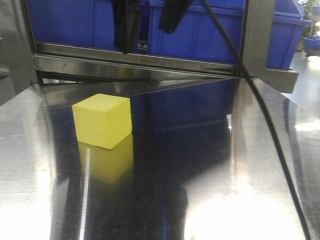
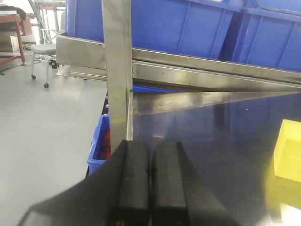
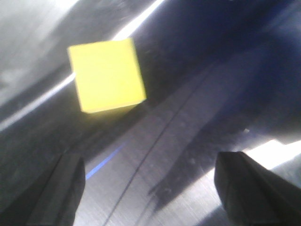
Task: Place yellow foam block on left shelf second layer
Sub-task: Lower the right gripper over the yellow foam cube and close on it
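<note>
The yellow foam block sits on a shiny steel shelf surface, left of centre, with nothing touching it. My right gripper hangs above and to the right of it, open, its two dark fingers spread wide. In the right wrist view the block lies beyond the empty gap of the right gripper. My left gripper is shut with nothing between its pads, low by the shelf's left edge. From there the block shows at the far right.
Blue plastic bins fill the layer above, over a steel crossbar. A black cable hangs across the right side. An upright steel post stands at the shelf's left corner. Another blue bin is below it, and a wheeled chair stands on the floor.
</note>
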`<control>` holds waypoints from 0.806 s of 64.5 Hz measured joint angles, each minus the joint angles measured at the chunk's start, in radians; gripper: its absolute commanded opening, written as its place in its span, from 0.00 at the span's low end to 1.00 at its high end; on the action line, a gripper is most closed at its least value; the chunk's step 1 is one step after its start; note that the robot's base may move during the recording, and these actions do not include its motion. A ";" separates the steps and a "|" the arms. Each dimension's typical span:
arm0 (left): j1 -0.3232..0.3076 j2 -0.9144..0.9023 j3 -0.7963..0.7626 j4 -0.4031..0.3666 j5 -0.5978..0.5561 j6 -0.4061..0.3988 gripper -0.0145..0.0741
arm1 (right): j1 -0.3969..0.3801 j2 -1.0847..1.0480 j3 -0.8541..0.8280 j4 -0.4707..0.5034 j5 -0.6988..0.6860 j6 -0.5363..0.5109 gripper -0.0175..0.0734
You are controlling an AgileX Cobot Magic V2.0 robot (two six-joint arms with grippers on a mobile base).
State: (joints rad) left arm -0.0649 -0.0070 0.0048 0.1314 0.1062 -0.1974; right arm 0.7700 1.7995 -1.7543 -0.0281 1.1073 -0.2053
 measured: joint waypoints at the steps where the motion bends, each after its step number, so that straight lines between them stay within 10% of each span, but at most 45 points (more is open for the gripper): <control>1: 0.000 0.000 0.000 0.000 0.000 0.000 0.32 | 0.000 0.011 -0.014 0.011 0.011 -0.014 0.88; 52: 0.000 0.000 0.000 0.000 0.000 0.000 0.32 | 0.002 0.352 -0.281 0.118 0.096 -0.165 0.88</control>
State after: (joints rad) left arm -0.0649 -0.0070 0.0048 0.1314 0.1062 -0.1974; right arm 0.7720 2.1512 -2.0351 0.0902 1.2030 -0.3704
